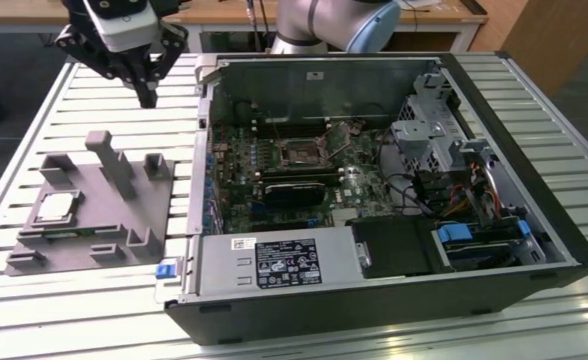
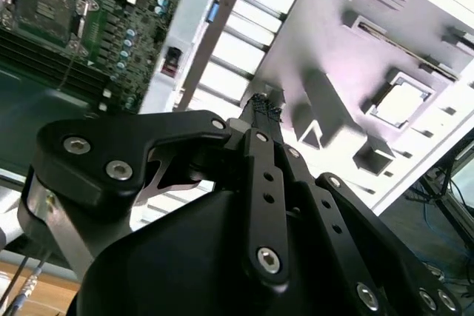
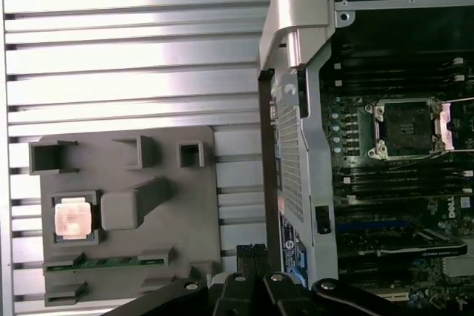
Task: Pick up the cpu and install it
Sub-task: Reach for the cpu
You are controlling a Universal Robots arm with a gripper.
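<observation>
The cpu (image 1: 57, 208) is a small silvery square lying in a recess of the grey plastic tray (image 1: 104, 225), at the exterior view's left of the open computer case. In both wrist views the cpu (image 3: 73, 217) (image 2: 401, 103) lies flat in that recess. My gripper (image 1: 147, 97) hangs above the slatted table beyond the tray, well clear of the cpu, with its fingers closed together on nothing. Its fingertips (image 3: 254, 251) (image 2: 264, 103) meet in a point. The dark metal-framed socket (image 1: 304, 152) (image 3: 407, 129) sits on the motherboard inside the case.
A tall post (image 1: 114, 165) and smaller blocks rise from the tray. A green memory stick (image 3: 111, 262) lies in a tray slot. The case's side wall (image 1: 206, 150) stands between tray and motherboard. Drive bays and cables (image 1: 454, 180) crowd the case's far side.
</observation>
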